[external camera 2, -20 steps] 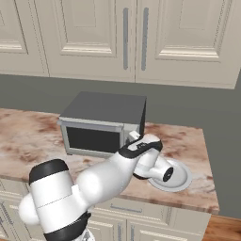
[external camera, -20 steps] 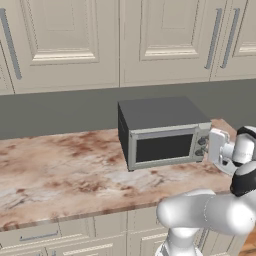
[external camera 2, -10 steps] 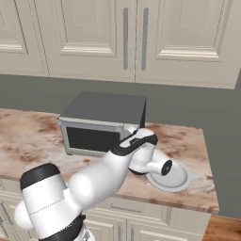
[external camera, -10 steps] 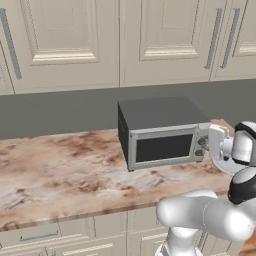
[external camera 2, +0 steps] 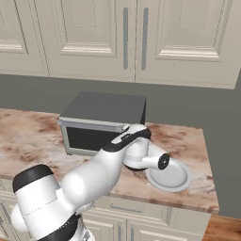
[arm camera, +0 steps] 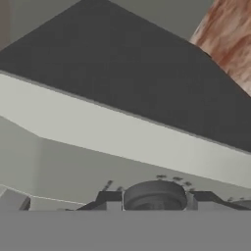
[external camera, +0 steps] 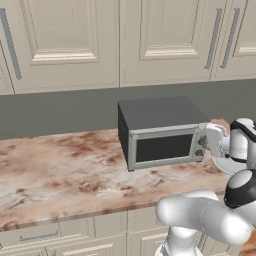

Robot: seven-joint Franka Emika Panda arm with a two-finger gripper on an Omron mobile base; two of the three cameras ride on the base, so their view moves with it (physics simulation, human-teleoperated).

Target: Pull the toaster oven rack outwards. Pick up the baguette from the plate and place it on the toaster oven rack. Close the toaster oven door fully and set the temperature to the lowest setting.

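**Gripper on an oven knob**

Gripper (arm camera: 155, 203) is pressing up to the oven (external camera: 160, 131) front, its fingertips (arm camera: 109, 198) straddling a round knob (arm camera: 155, 194), apparently gripping it. Door (external camera: 162, 147) is sitting closed. Plate (external camera 2: 169, 175) is lying empty just right of the oven.

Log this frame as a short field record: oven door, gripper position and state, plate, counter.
toaster oven door: shut, dark glass facing forward
gripper: at the knob column on the oven's right front
grip: finger tips either side of a round knob, appears closed on it
plate: on the counter right of the toaster oven, nothing on it
baguette: none visible outside the oven
counter: marbled brown stone
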